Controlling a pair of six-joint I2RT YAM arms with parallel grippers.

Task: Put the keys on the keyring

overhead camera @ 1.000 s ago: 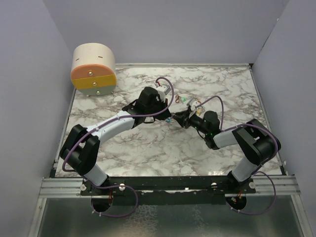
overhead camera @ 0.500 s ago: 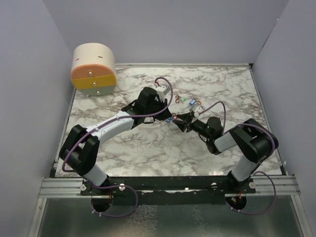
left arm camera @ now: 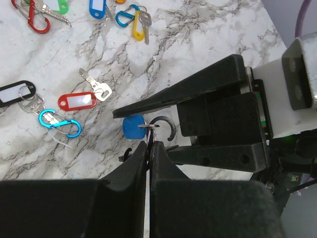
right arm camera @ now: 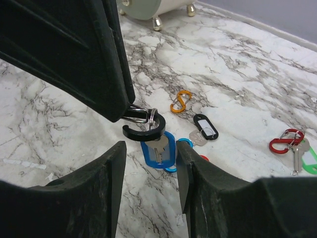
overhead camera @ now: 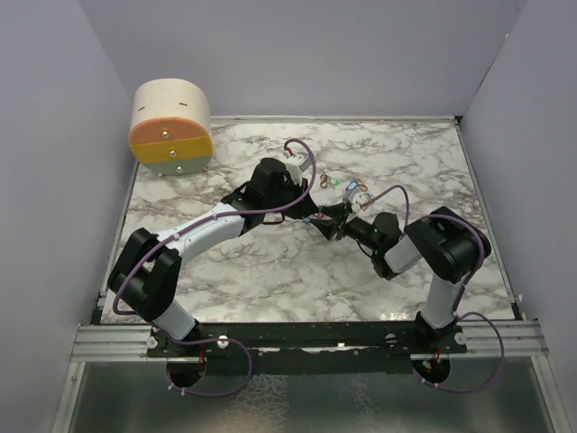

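The marble bench carries a round wooden box at its far left corner. My two arms meet over the middle of the bench.

My left pincer is fully closed. Its tips pinch the keyring, a black S-shaped clip, and hold it up in the air above the bench. My right pincer is about half open and has hold of nothing; its two fingers stand on each side of what hangs from the left one, without touching it as far as I can see.

One end of the keyring is a black hook, open on one side, and under it the blue key.

The other keys, with red, yellow, green and black tags and some coloured clips, lie loose on the bench beyond my pincers, well apart from the ring.

I judge that I am in the threading step, with one key at the ring. The next move, I think, asks my right pincer to close on what hangs between its fingers, and my left then to let go. The parts are very small, so the aim must be exact.
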